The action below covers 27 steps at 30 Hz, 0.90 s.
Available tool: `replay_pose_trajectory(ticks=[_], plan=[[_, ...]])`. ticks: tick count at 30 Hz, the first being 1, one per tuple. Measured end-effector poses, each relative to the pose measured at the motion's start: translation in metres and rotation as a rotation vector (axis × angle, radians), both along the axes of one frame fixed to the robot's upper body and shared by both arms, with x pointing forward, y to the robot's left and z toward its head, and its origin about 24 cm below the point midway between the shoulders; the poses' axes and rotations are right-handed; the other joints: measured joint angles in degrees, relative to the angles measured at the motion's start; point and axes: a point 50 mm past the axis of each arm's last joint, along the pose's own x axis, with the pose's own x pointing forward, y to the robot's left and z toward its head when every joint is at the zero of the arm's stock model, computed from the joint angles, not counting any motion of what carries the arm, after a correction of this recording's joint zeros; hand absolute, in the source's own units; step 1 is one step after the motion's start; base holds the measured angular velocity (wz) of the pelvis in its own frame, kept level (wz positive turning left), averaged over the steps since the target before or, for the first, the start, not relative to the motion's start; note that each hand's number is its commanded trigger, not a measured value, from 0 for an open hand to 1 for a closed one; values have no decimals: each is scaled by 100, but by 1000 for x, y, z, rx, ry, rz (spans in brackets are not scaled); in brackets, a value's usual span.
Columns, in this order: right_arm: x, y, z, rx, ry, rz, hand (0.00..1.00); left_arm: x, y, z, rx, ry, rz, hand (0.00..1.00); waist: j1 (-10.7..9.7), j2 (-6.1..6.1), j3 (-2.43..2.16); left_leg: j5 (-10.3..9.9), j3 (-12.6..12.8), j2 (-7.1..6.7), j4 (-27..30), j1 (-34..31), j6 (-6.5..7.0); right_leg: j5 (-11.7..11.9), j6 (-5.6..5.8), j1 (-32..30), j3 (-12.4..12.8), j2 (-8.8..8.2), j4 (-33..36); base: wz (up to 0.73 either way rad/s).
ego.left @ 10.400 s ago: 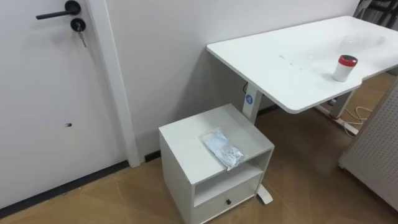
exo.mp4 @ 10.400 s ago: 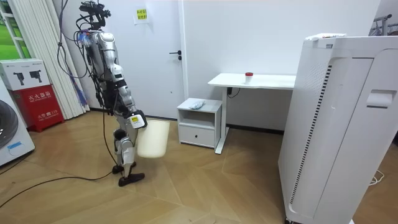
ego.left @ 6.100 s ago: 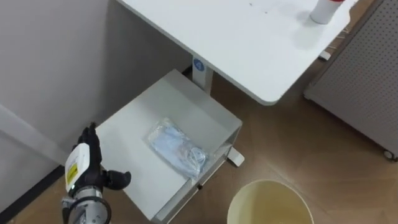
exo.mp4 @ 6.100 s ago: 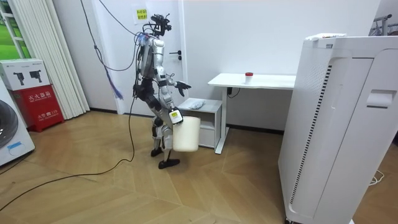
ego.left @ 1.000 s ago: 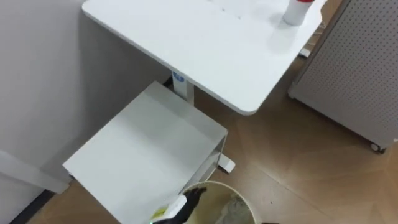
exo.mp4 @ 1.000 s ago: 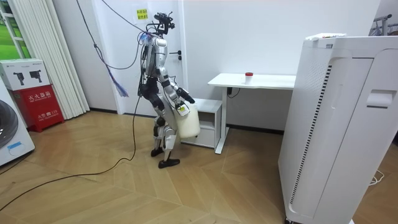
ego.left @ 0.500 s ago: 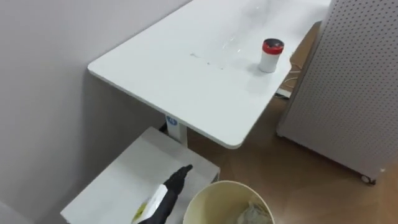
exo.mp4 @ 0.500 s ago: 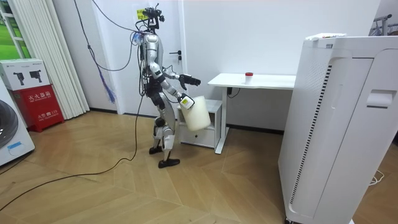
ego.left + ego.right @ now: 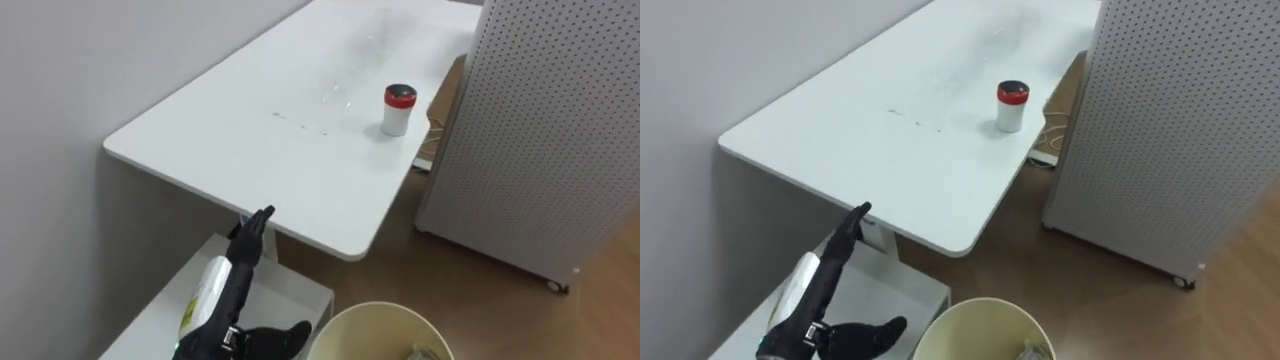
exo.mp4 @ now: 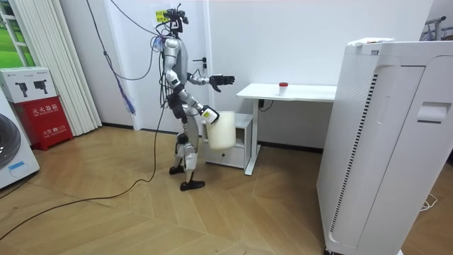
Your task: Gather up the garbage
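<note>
**Left eye view**
- Counter (image 9: 300,130): white, set against the wall.
- Cup (image 9: 399,109): white with a red lid, upright on the counter, near the edge that faces the panel.
- Panel (image 9: 540,130): white, perforated, on castors, just beside the counter.
- Cabinet (image 9: 295,298): small, white, below the counter's near corner.
- Left robot hand (image 9: 235,295): above the cabinet top. Fingers are straight and together, tips pointing up at the counter's edge, thumb out to the side (it has hold of nothing).
- Bin (image 9: 370,308): cream, round, open-topped, at the lower edge, just right of that hand.

**Room view**
- The robot stands upright on the wooden floor (image 10: 106,212), in front of the cabinet, by the counter's end at the room view's left.
- Its left arm reaches forward at chest height toward the counter.
- Right robot hand (image 10: 209,115): low at the bin's rim, with the bin hanging before the cabinet (this hand is closed on the rim).

**Right eye view**
- Garbage (image 9: 1026,351): a crumpled, pale scrap lying inside the bin, at the lower edge.
- The cup stands well apart from both hands.
</note>
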Motion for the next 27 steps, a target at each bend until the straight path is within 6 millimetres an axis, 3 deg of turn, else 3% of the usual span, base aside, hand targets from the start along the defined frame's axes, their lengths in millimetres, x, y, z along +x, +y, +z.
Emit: replay_pose_trajectory(ticks=[3,4,7,10,13,16,24,27], plan=[[2,2,1,14,-5,15,100,2,8,3,-5,-26,45,0,147,15,7,-4,426,5,-2,125,7,156,-47,-143,-98,36,9,-118],[3,2,1,21,-7,21,100,3,13,5,-4,-37,68,0,175,12,9,-9,518,6,-8,151,15,250,-91,-212,-291,34,-4,-117],[4,3,1,33,-2,39,100,5,21,10,-8,-69,118,0,269,4,18,-50,465,-1,-118,290,85,457,-228,-236,-851,27,-134,-103],[2,2,-1,38,12,45,100,11,20,17,-26,-107,128,0,113,-17,29,-61,476,9,-318,293,97,629,-226,-252,-1021,30,-344,-23],[2,2,-1,30,22,58,100,13,19,21,-35,-133,141,0,127,-36,35,-82,638,22,-491,291,134,765,-249,-340,-1100,63,-410,-13],[2,3,-2,34,27,81,100,13,21,22,-32,-143,156,0,153,-35,36,-99,666,88,-496,286,132,798,-322,-332,-1488,4,-411,-8],[3,4,-3,38,36,105,100,14,18,33,-53,-198,156,0,141,-50,42,-105,670,136,-379,288,89,752,-419,-318,-1780,-18,-393,-1],[3,5,-3,42,36,112,100,14,19,33,-59,-196,161,0,210,-74,48,-182,811,212,-164,300,17,632,-546,-306,-2078,-41,-240,-17]])
